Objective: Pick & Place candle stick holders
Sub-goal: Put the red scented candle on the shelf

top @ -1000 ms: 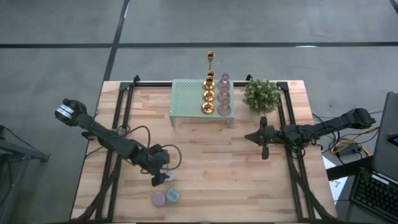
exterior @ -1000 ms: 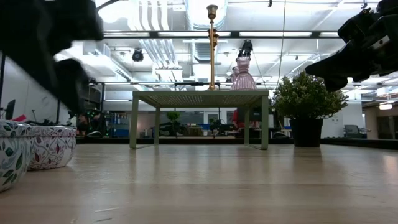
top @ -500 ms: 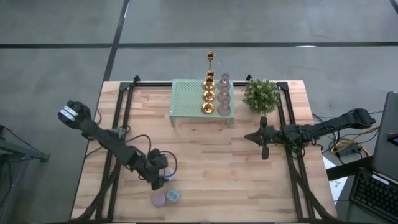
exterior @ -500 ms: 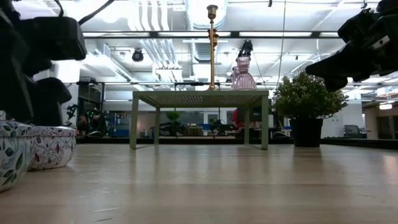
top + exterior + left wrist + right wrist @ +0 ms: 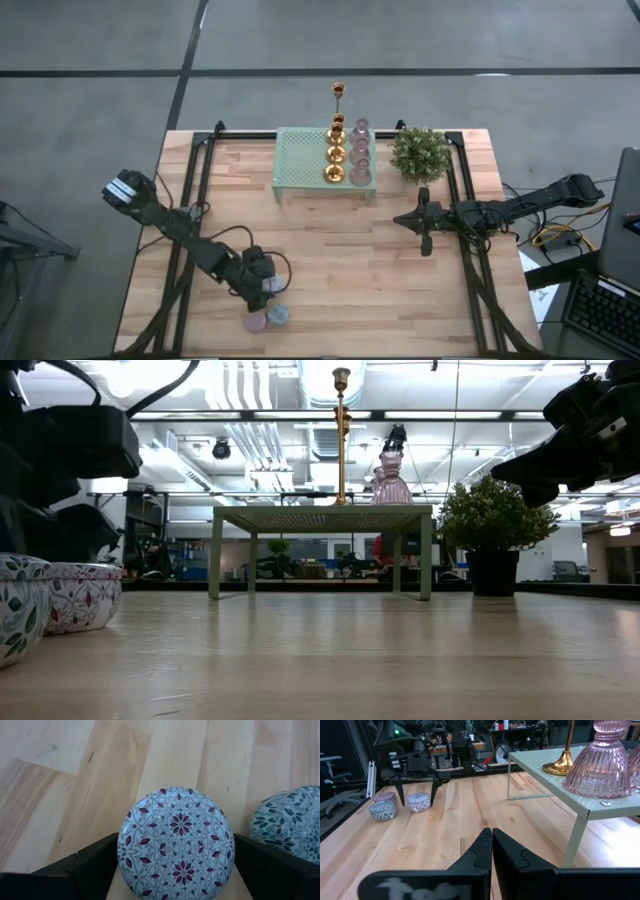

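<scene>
Three squat round holders stand on their bases near the table's front left: a white one with a maroon flower pattern, a teal-patterned one beside it, and a pink one. My left gripper is open and slants down over the maroon-patterned holder. One finger stands on either side of it, and I see no touch. Gold holders and pink glass holders stand on the mint-green stand. My right gripper waits shut at the table's right.
A bushy green plant in a dark pot stands right of the stand. A tall thin gold holder rises at the stand's far end. Black frame rails run along both sides of the wooden table.
My left gripper has gone down and toward the table's near edge, settling around the maroon-patterned holder with its fingers still wide apart. The holders have stayed where they were.
</scene>
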Robot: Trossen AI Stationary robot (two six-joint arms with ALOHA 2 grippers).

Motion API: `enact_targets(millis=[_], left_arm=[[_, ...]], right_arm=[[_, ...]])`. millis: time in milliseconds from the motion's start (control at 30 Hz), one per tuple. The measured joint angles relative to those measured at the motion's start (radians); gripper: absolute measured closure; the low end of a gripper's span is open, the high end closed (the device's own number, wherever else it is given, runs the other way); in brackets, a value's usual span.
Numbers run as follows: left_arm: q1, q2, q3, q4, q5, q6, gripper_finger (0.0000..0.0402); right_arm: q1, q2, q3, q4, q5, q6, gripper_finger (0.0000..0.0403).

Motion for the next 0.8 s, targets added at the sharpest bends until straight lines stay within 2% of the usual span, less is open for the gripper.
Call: enact_targets(millis=[133, 400, 667, 800], left_arm=[[0.000, -0.002, 0.006, 0.000, 0.000, 0.002, 0.0039], [0.000, -0.003, 0.009, 0.000, -0.016, 0.010, 0.0094], [0.006, -0.003, 0.009, 0.001, -0.088, 0.043, 0.0075], [0.020, -0.007, 0.019, 0.002, -0.095, 0.077, 0.0084]], right_arm=[[0.000, 0.000, 0.000, 0.000, 0.000, 0.000, 0.0394], [0.000, 0.000, 0.000, 0.000, 0.000, 0.000, 0.0394], [0.000, 0.000, 0.000, 0.000, 0.000, 0.000, 0.0394], [0.000, 0.000, 0.000, 0.000, 0.000, 0.000, 0.0394]])
